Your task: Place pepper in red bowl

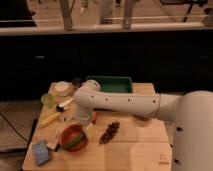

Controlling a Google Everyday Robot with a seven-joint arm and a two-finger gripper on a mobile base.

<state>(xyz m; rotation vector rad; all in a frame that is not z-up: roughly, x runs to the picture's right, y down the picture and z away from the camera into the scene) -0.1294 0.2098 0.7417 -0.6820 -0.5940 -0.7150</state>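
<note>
- Nearest you, at the front left of the table (135, 155), lies a blue sponge (41, 151).
- Just right of it sits the red bowl (74, 137), with a green strip, the pepper (76, 141) by my reading, lying across its near inside edge.
- So you can judge the task as nearly finished: the pepper looks to be inside the bowl, not on the wood.
- Watch the risk here: the pepper seems to rest against the rim, so any brush on lifting away could flip it out or drag the light bowl toward the sponge.
- A dark cluster (109, 132) lies right of the bowl, apart from it.
- The gripper (79, 125) hangs right above the bowl's far edge, under the white arm (120, 102); you cannot tell whether its fingers are spread or closed, nor whether they touch the pepper.
- Farther left lie a yellow item (50, 119), a pale green cup (48, 100) and a white container (62, 88).
- Farthest back stands the green tray (111, 83).
</note>
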